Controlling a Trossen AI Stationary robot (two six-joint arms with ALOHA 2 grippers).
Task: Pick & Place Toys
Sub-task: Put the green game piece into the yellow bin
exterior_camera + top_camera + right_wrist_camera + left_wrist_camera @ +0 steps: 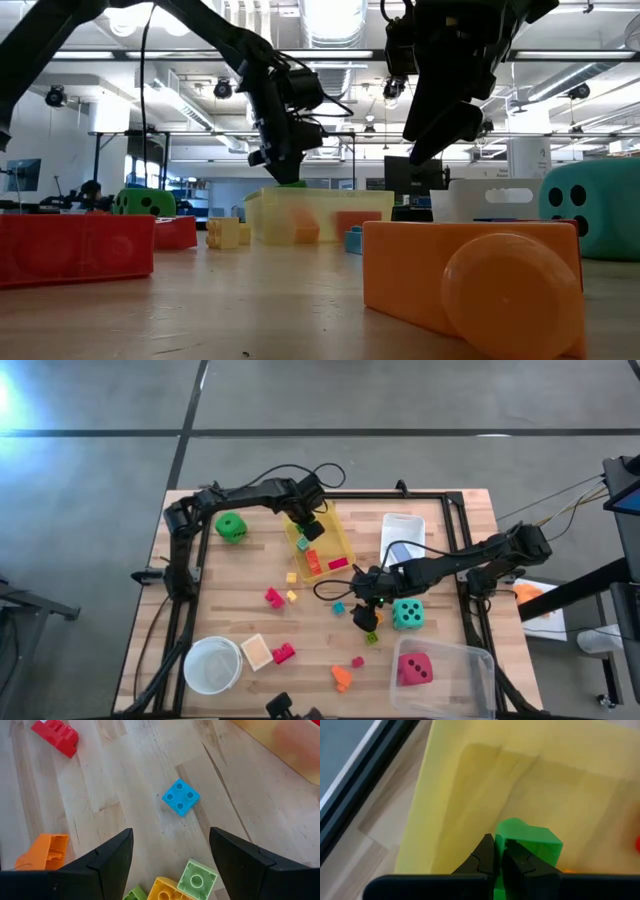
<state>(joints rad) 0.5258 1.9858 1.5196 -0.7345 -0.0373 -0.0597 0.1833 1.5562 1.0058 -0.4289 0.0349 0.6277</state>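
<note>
The left gripper (499, 857) has its fingers pinched on a green block (530, 845) over the yellow bin (335, 540). The right gripper (170, 855) hangs with fingers spread wide — a blue block (181, 796) lies on the wooden desk (310, 630) just ahead of them, a light-green block (197, 879) between their tips.

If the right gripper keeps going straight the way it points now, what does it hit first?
Probably the blue block: it lies on the table ahead of the right gripper, centred between the open fingers. Depth is hard to judge, so bare wood just short of it might come first.
</note>
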